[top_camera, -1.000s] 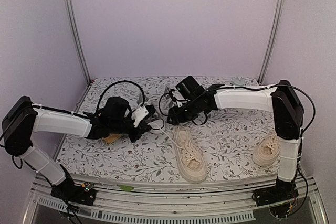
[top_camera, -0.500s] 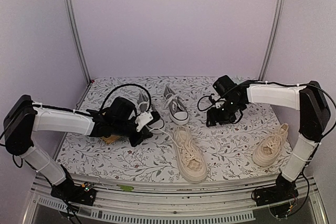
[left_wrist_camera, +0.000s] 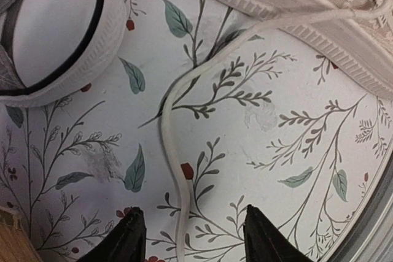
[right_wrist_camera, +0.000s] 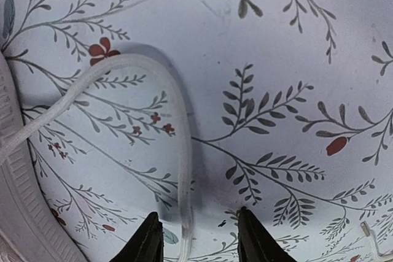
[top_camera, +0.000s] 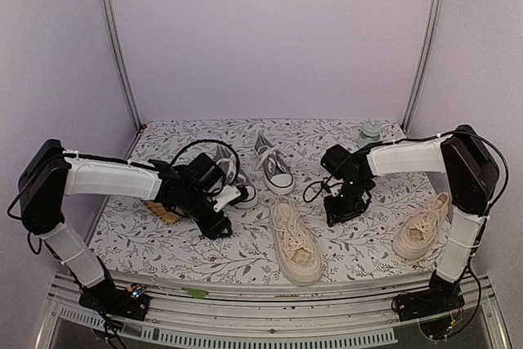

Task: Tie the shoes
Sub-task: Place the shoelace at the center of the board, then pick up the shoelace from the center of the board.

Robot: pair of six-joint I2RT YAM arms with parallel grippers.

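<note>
lace work around the middle cream shoe (top_camera: 296, 243), seen from above: toe toward the near edge, left gripper (top_camera: 219, 225) low at its left, right gripper (top_camera: 341, 212) low at its right, the right one nearer. second cream shoe (top_camera: 421, 230) at far right, far grey shoe (top_camera: 275, 167) behind, near grey shoe (top_camera: 243, 194) just beside the left gripper.

left wrist: fingers (left_wrist_camera: 130, 240) apart, pinching nothing. left lace end (left_wrist_camera: 175, 151) flat on the printed cloth (left_wrist_camera: 258, 170), running from between them up to the cream shoe.

right wrist: fingers (right_wrist_camera: 147, 243) apart too, holding nothing. right lace end (right_wrist_camera: 181, 170) straight ahead in the gap, then curving left toward the sole.

against half a second ago: both lower, the right one drawn nearer to the shoe.
</note>
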